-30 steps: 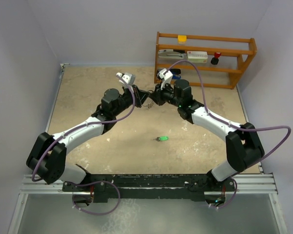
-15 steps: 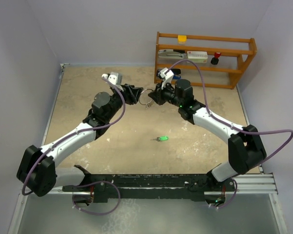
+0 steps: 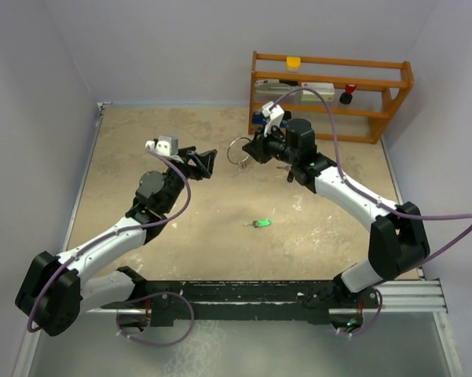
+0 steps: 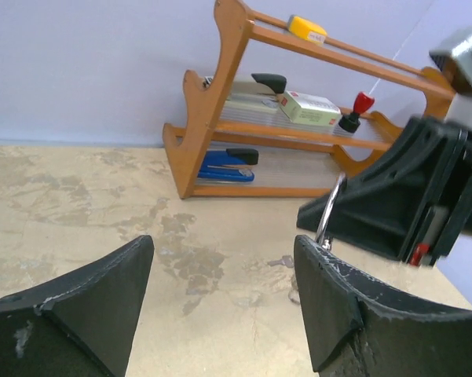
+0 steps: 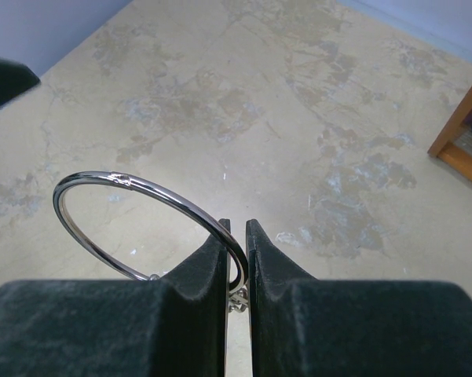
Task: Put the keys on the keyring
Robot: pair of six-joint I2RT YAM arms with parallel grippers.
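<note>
L hand point(image 3: 208, 163) now wide, backed off to ring's 9 | R hand point(image 3: 255, 149) pinching keyring point(image 5: 114, 177) | your next: green key point(image 3: 259, 224), ring's 6

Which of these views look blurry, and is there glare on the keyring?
Left wrist view: the right arm's fingers are soft, the shelf sharper. Right wrist view: the keyring is crisp, with bright glints. Top view: even light, no glare.

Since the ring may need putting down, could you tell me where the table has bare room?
The beige tabletop is bare far left, between the wall and the black left gripper, and along the right edge beyond the right arm. Crowded: by the orange wooden rack.
</note>
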